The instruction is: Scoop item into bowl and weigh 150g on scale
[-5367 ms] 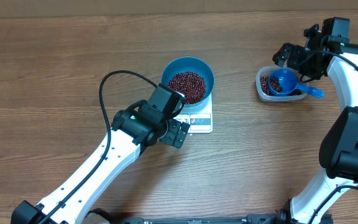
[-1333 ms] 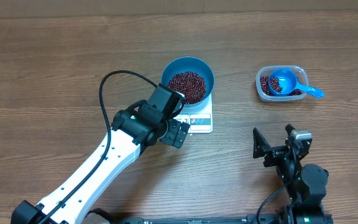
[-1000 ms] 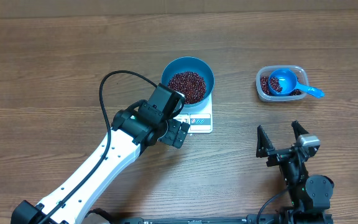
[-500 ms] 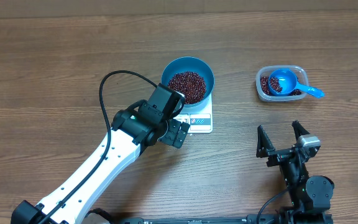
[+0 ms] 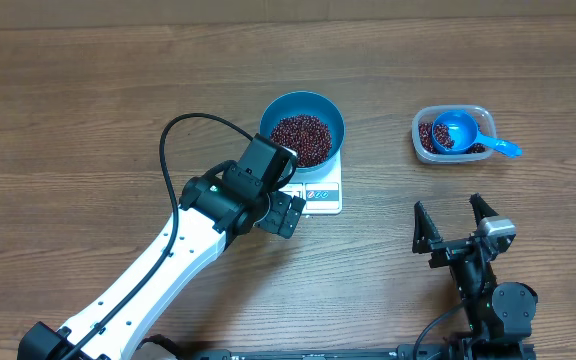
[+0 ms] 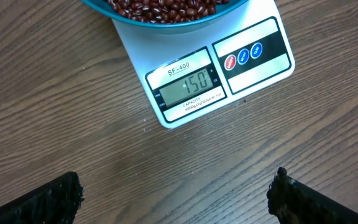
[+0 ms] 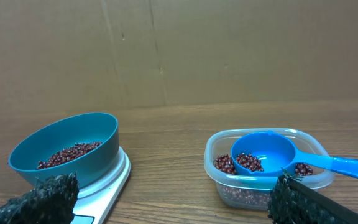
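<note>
Of the left gripper only two dark fingertips show, at the lower corners of its wrist view; they stand wide apart with bare wood between them and nothing held. The right gripper shows likewise, fingertips spread at the bottom corners and empty. Just ahead of the left fingertips lies the scale; its far part is hidden under the bowl, which the top edge of the view cuts off; the display reads 150, with one red and two blue buttons beside it. The table is brown wood grain; a plain cardboard wall stands behind it. Ahead and to the left of the right gripper the deep blue bowl sits on the white scale; the beans lie inside as a low dark red-brown heap, partly hidden by the near wall. Ahead and to its right a clear tub holds more beans and a blue scoop; the handle runs off the right edge.
</note>
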`<action>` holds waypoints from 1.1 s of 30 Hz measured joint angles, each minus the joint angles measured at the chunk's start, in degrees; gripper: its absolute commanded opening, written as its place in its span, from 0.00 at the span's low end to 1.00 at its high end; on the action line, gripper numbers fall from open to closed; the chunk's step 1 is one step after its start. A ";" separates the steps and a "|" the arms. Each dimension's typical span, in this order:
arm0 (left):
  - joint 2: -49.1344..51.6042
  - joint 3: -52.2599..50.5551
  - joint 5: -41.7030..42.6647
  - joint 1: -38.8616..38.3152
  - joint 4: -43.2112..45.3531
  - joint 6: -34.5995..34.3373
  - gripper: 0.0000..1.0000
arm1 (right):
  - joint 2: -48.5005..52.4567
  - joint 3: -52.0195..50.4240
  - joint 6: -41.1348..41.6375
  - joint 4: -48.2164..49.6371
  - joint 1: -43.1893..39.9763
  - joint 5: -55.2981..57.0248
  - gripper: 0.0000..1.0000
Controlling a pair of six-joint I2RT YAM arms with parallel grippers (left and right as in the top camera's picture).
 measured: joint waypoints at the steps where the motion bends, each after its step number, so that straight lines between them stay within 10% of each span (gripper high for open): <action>1: 0.00 0.00 0.00 0.00 0.00 0.00 0.99 | 0.00 0.00 0.00 0.00 0.00 0.00 1.00; 33: -6.10 -0.02 -1.77 0.04 0.70 1.81 1.00 | 0.00 0.00 0.00 0.02 0.00 0.00 1.00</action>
